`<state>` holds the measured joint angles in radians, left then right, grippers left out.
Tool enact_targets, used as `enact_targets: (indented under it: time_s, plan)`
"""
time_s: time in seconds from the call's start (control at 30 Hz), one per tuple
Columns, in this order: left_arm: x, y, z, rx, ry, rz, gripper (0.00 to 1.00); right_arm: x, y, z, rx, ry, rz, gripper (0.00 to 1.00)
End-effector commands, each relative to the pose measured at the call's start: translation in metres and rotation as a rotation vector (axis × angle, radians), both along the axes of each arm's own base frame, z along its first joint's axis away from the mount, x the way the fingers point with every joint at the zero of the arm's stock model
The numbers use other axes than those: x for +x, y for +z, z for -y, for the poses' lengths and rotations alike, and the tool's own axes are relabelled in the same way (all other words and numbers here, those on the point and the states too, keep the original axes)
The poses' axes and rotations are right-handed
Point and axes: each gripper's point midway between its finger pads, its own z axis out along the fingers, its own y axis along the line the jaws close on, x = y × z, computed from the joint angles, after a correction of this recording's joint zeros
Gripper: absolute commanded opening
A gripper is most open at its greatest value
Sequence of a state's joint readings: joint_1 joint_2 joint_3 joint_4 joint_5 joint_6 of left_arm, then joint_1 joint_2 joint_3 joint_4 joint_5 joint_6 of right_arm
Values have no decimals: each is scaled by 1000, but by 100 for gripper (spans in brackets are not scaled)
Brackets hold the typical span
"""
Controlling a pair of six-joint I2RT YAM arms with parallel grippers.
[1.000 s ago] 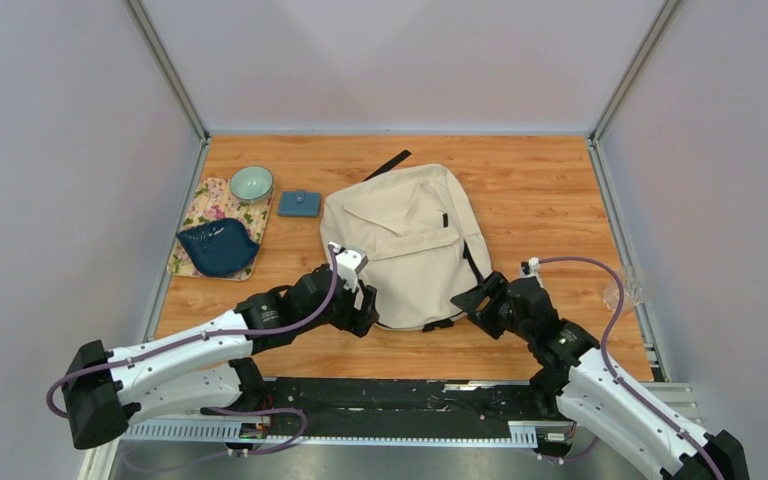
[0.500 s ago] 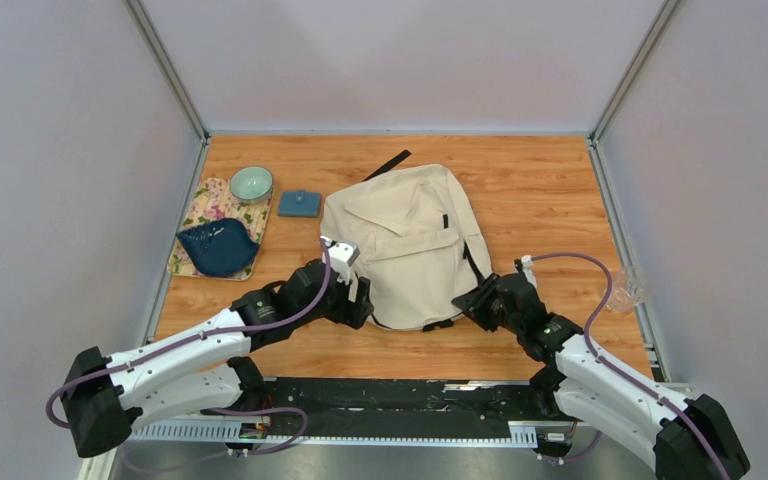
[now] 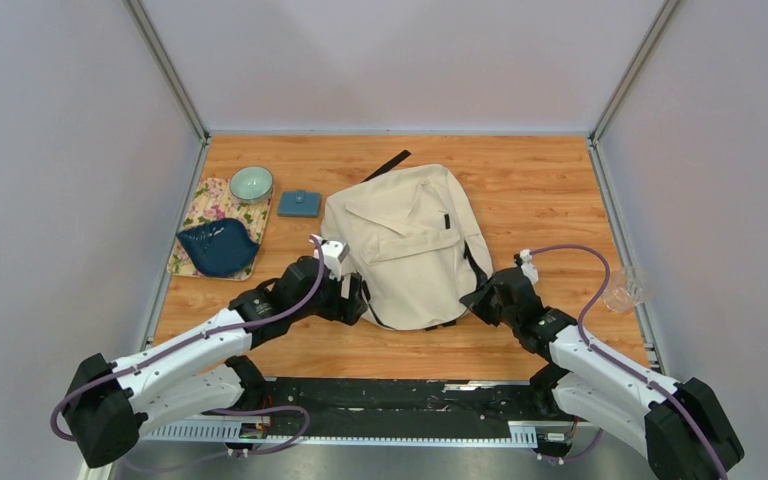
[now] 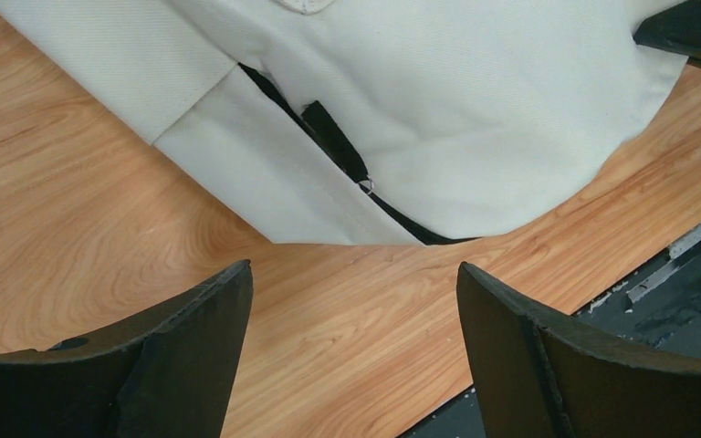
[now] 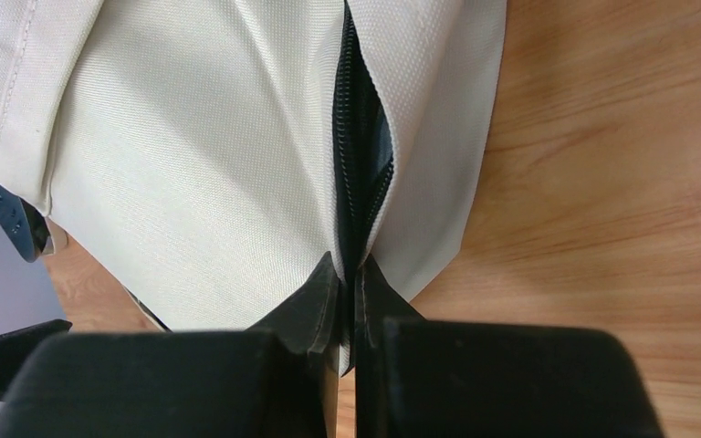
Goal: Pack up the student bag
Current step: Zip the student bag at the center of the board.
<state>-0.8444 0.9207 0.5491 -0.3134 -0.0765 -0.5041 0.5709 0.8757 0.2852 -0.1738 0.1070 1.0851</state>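
The student bag (image 3: 410, 240) is a cream fabric backpack lying flat in the middle of the wooden table. My right gripper (image 3: 482, 297) is at its near right edge. In the right wrist view my right gripper (image 5: 347, 269) is shut on the bag (image 5: 192, 137), pinching the fabric beside the black zipper (image 5: 360, 155), which gapes slightly. My left gripper (image 3: 360, 305) is at the bag's near left corner. In the left wrist view my left gripper (image 4: 354, 266) is open over bare wood. It stops short of the bag (image 4: 420, 91) and its zipper pull (image 4: 365, 185).
A floral mat (image 3: 200, 215) at the left holds a teal bowl (image 3: 250, 183) and a dark blue dish (image 3: 217, 248). A small blue pouch (image 3: 299, 203) lies beside the bag. A clear cup (image 3: 623, 290) sits by the right wall. A black rail (image 3: 360, 395) runs along the near edge.
My right gripper moved in to the bag's near right edge and shut on the fabric by the zipper. My left gripper shifted slightly left and stayed open.
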Motion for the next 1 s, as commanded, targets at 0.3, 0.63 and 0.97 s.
enact_targets:
  time_s: [0.3, 0.63, 0.97]
  plan:
    - [51, 4, -12, -221, 165, -91, 91, 23, 17, 15, -55, -12, 71, 1]
    - [66, -20, -20, -329, 271, -170, 91, 11, 15, 8, 6, 20, 57, 1]
    - [64, -39, -4, -492, 259, -237, 68, 5, 21, 6, 37, 35, 69, 4]
